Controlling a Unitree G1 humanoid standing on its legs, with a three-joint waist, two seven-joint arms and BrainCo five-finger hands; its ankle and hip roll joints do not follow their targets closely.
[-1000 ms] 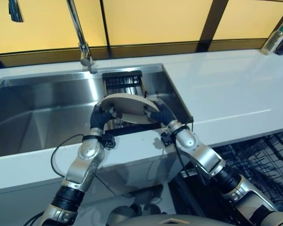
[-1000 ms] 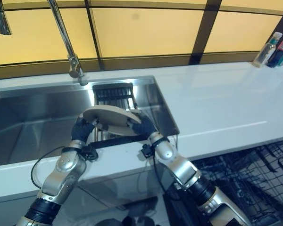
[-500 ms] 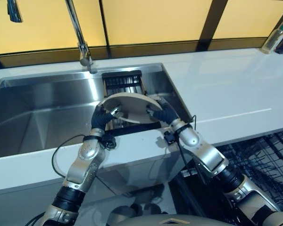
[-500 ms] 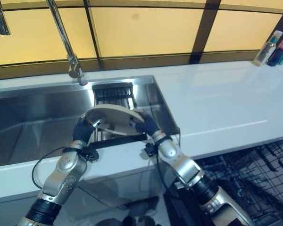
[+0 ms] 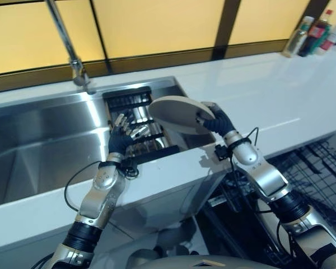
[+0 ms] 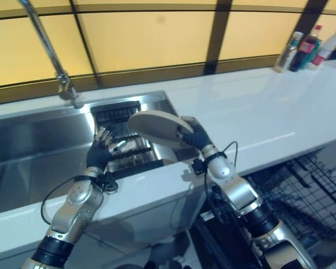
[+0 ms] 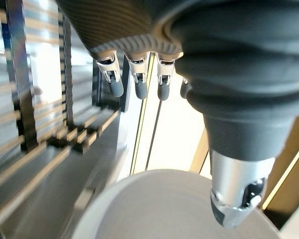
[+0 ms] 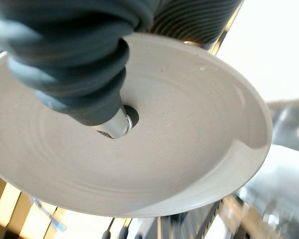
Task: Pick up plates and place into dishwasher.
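Since the earlier frame the round beige ceramic plate (image 5: 181, 112) has been released by the left hand (image 5: 122, 134), now spread-fingered beside it, and is pinched at its rim by the right hand (image 5: 215, 119) alone, presumably for carrying to the dishwasher.

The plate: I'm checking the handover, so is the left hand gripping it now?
No, the left hand hangs open over the sink rack, while the right hand alone pinches the plate.

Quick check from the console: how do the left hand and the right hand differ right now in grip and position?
The right hand is shut on the plate, pinching its rim; the left hand holds nothing, its fingers straight. The right hand is out over the sink's right edge by the white counter; the left hand hovers above the dark rack inside the sink. Both wear dark ribbed covers.
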